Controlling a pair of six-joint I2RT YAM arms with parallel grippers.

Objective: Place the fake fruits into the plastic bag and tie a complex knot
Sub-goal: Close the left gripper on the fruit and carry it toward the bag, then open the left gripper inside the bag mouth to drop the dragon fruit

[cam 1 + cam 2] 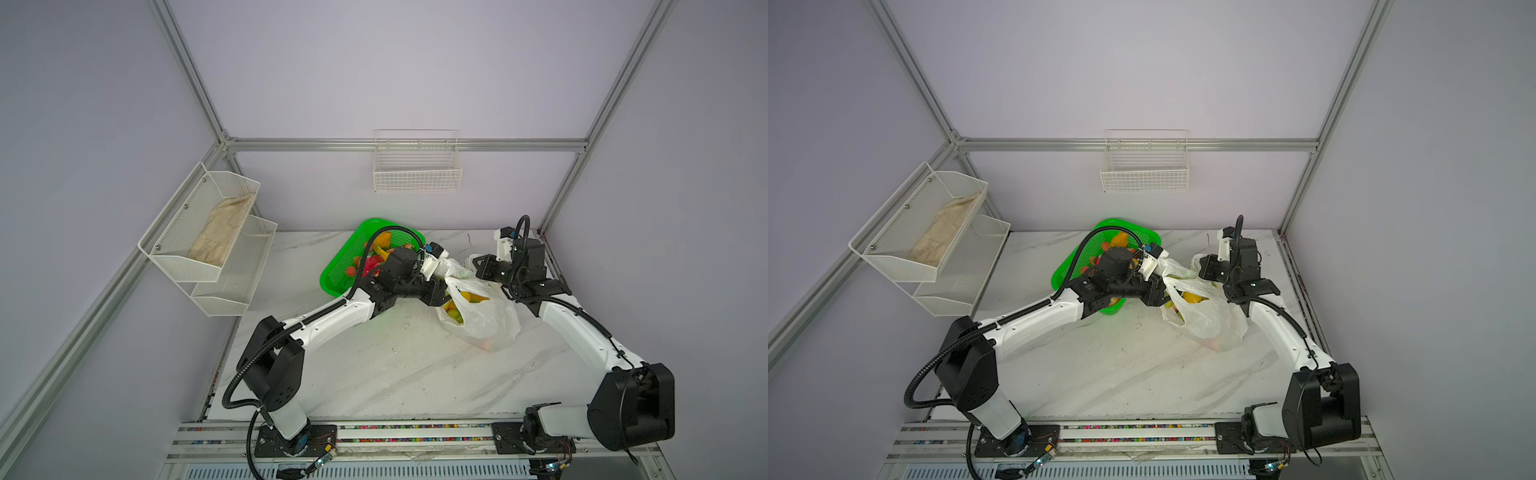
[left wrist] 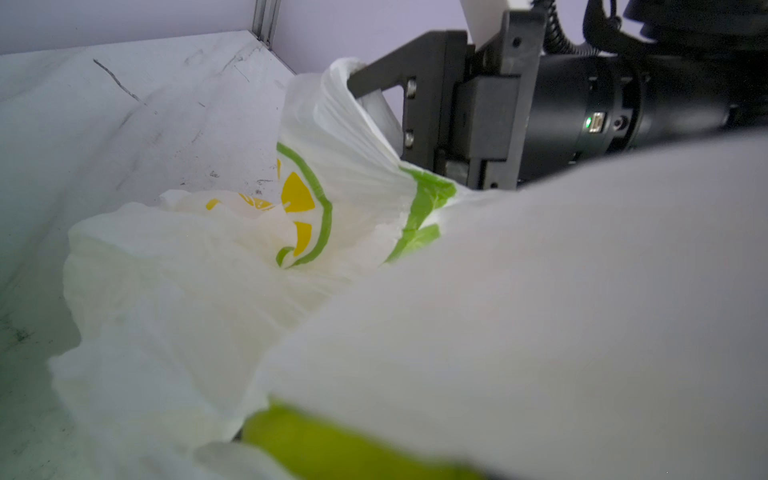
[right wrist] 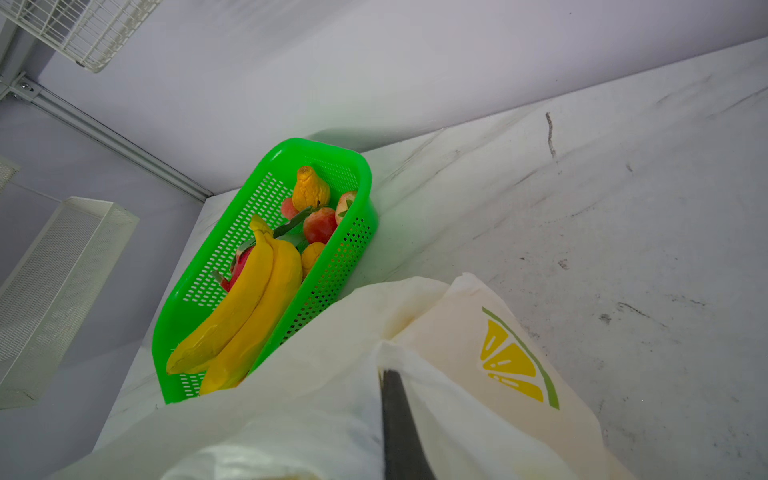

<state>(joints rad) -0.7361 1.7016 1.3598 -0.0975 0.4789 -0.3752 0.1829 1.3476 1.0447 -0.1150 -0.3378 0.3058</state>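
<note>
While the right pincer is clamped tight on the bag rim, the left pincer sits at the bag's mouth, seemingly reaching inside; plastic hides it, can't tell its opening.

Green mesh basket: on marble tabletop, left of and behind the left jaws. White wire basket: back wall, well beyond both jaws. Beige cloth: upper tier, white mesh rack, far left of them.

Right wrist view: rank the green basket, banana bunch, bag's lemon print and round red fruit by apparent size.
1. green basket
2. banana bunch
3. lemon print on the plastic bag; nearer the camera, so likely inflated
4. round red fruit
</note>
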